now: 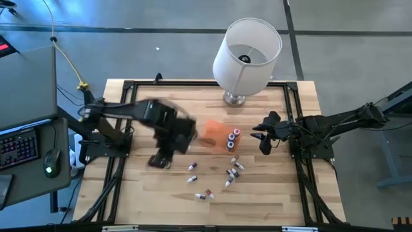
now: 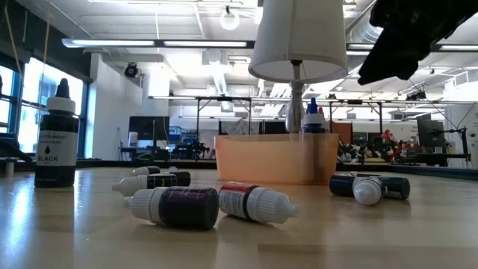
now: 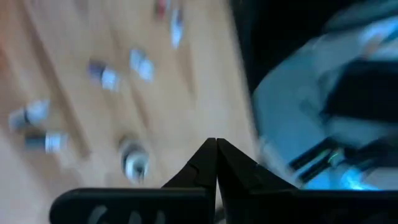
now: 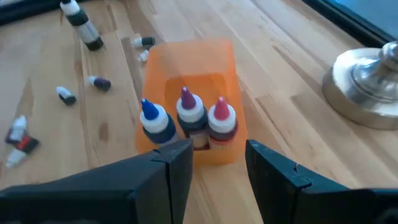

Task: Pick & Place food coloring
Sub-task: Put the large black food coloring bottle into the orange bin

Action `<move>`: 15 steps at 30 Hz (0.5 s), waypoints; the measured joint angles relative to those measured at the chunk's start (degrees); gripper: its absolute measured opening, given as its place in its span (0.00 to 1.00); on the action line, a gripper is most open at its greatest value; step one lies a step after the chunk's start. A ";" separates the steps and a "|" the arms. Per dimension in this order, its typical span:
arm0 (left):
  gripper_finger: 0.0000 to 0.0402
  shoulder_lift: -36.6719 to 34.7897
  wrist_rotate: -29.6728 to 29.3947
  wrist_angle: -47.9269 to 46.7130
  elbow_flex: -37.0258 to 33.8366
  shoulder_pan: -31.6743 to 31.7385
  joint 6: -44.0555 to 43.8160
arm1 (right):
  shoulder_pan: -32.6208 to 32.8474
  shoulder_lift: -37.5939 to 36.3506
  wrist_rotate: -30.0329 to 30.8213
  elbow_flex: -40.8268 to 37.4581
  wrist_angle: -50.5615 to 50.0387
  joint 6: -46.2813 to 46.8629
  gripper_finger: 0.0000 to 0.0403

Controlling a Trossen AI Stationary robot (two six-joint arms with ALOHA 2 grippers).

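Several tiny food coloring bottles [image 1: 233, 171] lie on their sides on the wooden table, with more at its near middle [image 2: 179, 207]. Three stand upright in the small orange box [image 4: 186, 87], with blue [image 4: 152, 118], purple and red caps. A larger black bottle [image 2: 56, 134] stands upright toward the left. My left gripper [image 1: 159, 159] hangs shut and empty left of the box, with its fingertips together [image 3: 216, 146]. My right gripper [image 1: 264, 138] is part open, tilted down and just right of the box; its fingers [image 4: 217, 158] stand apart in front of the three bottles, touching nothing.
A white-shaded lamp [image 1: 246, 55] stands on its metal base [image 4: 373, 81] at the table's far middle, close behind the box. A black frame runs along the table's edges [image 1: 293, 116]. A desk with a keyboard and mouse [image 1: 26, 145] sits left of the table.
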 joint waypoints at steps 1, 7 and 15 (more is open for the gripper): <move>0.01 -2.31 -2.09 2.14 -3.70 -1.38 -1.64 | 0.00 0.14 -0.14 -0.46 0.77 0.12 0.35; 0.01 -21.69 -23.27 22.75 -30.77 -7.73 -21.83 | 0.16 0.94 -2.74 -3.63 8.61 -0.04 0.35; 0.01 -41.16 -34.62 55.96 -60.79 -16.00 -35.46 | 2.59 1.18 -4.63 -4.10 15.54 -0.23 0.35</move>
